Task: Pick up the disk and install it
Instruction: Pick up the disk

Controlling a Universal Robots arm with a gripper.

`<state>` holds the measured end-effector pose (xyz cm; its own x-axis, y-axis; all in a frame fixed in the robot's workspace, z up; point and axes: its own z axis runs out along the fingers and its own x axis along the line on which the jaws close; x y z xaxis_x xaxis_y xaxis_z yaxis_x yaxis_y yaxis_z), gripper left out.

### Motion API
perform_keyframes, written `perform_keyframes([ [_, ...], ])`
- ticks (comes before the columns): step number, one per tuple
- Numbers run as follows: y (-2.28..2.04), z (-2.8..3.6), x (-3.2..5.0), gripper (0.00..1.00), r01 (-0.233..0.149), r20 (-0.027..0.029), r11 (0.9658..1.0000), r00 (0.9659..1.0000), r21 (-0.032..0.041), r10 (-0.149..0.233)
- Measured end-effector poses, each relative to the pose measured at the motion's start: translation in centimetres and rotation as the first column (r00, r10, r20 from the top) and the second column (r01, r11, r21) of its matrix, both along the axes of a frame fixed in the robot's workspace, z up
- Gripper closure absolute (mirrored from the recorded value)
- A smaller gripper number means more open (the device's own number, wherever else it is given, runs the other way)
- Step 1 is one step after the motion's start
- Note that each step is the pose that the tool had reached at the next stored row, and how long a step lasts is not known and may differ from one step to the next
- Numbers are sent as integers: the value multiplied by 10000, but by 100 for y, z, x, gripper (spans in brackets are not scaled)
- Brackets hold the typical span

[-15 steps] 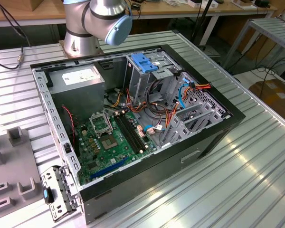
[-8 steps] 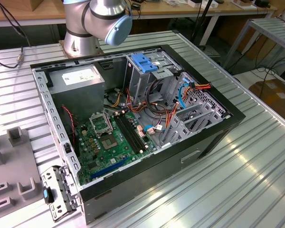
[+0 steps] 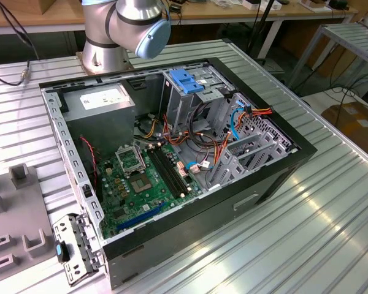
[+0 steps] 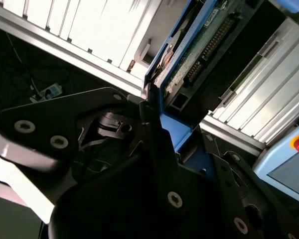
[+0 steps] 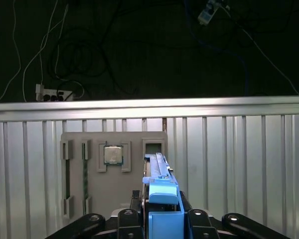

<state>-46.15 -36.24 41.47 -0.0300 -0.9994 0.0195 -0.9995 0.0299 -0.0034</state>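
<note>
The ribbed metal desk (image 3: 331, 202) is carrying everything, and the open computer case (image 3: 264, 187) is lying on it across the middle of the exterior view. My arm (image 3: 129, 24) is rising at that view's upper left. Inside the case, the metal drive cage (image 3: 190, 98) with its blue latch is standing at the upper middle.

A grey holder plate (image 5: 114, 194) is lying on the desk in the first wrist view, with 1 processor chip (image 5: 113, 155) seated in it. I am judging it to be the same plate whose corner is showing at the exterior view's lower left, well apart from the cage.

I am holding the disk (image 5: 157, 167) edge-on. Its long axis is running straight out from my gripper (image 5: 163, 219) toward an open slot in that plate. I cannot tell whether its far end is touching the slot or hanging just above it. In the second wrist view the disk's green circuit side and its connector row are facing the camera, with the blue carrier frame along the edge.

My gripper is clamped on the disk, 1 finger pressing on each flat side of the blue frame at the near end. So the disk is sitting directly ahead of me, over the plate and away from the case.
</note>
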Motion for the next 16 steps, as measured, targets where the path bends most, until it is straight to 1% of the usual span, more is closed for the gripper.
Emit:
perform_keyframes([
  [3,0,57,0,63,0,0,10000,10000,0,0],
  [9,0,134,0,63,0,1,10000,10000,0,0],
  [16,0,245,0,63,0,0,10000,10000,0,0],
])
